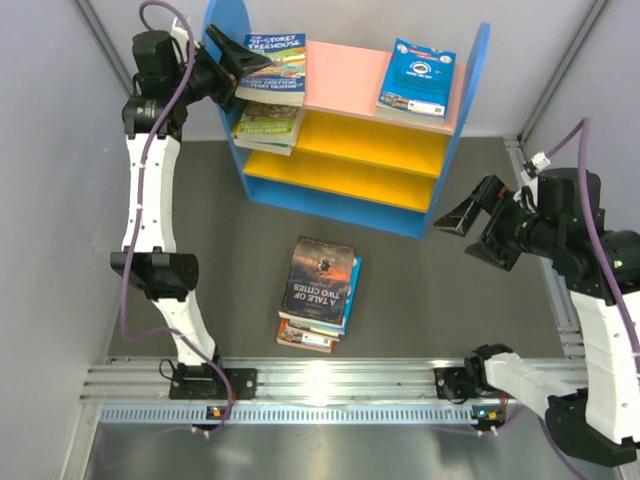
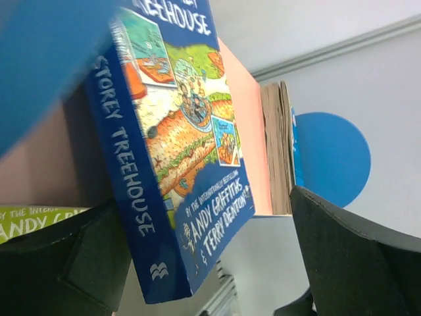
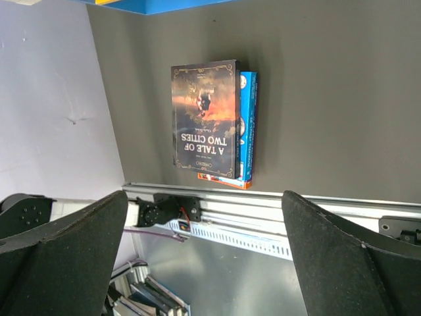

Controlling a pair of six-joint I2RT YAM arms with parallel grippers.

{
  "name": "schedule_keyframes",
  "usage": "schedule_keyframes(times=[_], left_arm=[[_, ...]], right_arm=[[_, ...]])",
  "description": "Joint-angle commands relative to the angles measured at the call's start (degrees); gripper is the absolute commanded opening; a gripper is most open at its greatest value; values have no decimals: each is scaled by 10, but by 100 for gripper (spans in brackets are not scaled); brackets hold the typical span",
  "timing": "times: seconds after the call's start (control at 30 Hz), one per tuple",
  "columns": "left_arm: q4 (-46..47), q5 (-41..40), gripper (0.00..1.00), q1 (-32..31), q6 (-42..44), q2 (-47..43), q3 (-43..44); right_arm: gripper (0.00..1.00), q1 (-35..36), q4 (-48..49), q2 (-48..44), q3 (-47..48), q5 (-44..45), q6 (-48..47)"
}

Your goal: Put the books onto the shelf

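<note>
Several books (image 1: pixel 268 125) lay on the shelf (image 1: pixel 345 150), my left gripper (image 1: pixel 245 68) stood wide open astride the Treehouse book (image 1: pixel 278 60) on its top board (image 1: pixel 345 75), gripping nothing, so the placing looked done and next called for backing off toward the stack (image 1: pixel 320 290).

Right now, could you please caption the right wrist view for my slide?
Open right hand facing the book stack, A Tale of Two Cities on top.

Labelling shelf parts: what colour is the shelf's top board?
Pink; the top board shows best in the top external view.
</note>
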Motion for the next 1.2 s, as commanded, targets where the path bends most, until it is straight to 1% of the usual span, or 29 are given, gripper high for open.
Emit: schedule_keyframes(times=[0.0,0.1,0.2,0.23,0.33,0.37,0.47,0.6,0.67,0.7,0.73,0.8,0.83,0.87,0.9,0.93,0.97,1.0,1.03,1.07,1.1,1.13,1.17], left_arm=[[-66,-30,99,35,14,-21,4],[-105,-57,99,54,31,-32,-4],[-154,-108,99,78,57,-50,-11],[-176,-140,99,83,64,-60,-12],[-200,-195,99,101,105,-82,-10],[-206,-222,99,103,114,-87,-10],[-208,-260,99,103,143,-107,-9],[-187,-265,99,103,173,-155,-47],[-185,-264,99,102,191,-197,-100],[-187,-259,99,102,197,-214,-124],[-191,-256,99,103,207,-245,-177],[-211,-257,99,99,218,-273,-225],[-225,-268,99,95,224,-301,-278],[-228,-272,99,85,225,-318,-310],[-225,-276,99,75,224,-336,-344],[-214,-292,99,60,220,-370,-415],[-209,-295,99,29,216,-386,-449],[-203,-298,99,10,210,-401,-483],[-185,-301,99,-10,196,-424,-549],[-176,-295,99,-39,189,-433,-580],[-164,-283,99,-53,182,-441,-609],[-151,-273,99,-65,169,-454,-665],[-113,-240,99,-80,163,-461,-692]], right_arm=[[100,-7,19,5,-6,-13,3],[100,-7,26,5,-16,-17,5],[100,-7,33,2,-29,-23,6],[100,-7,34,1,-32,-26,7],[100,-8,35,0,-40,-29,5],[100,-7,35,0,-41,-31,4],[100,-7,35,1,-43,-30,1],[100,-7,44,0,-52,-35,-10],[100,-7,63,-6,-77,-57,-19],[100,-7,93,-10,-93,-70,-24],[100,-6,109,-15,-111,-101,-26],[100,-4,159,-22,-171,-125,-22],[100,2,179,-29,-216,-144,-12],[100,6,224,-34,-240,-152,-5],[100,13,248,-37,-264,-157,5],[100,32,271,-40,-287,-161,29],[100,44,326,-40,-332,-163,40],[100,59,357,-38,-354,-164,69],[100,89,384,-29,-374,-163,82],[100,105,410,-22,-406,-157,96],[99,121,463,-14,-420,-154,121],[98,150,486,6,-431,-144,130],[98,163,501,20,-441,-138,136]])
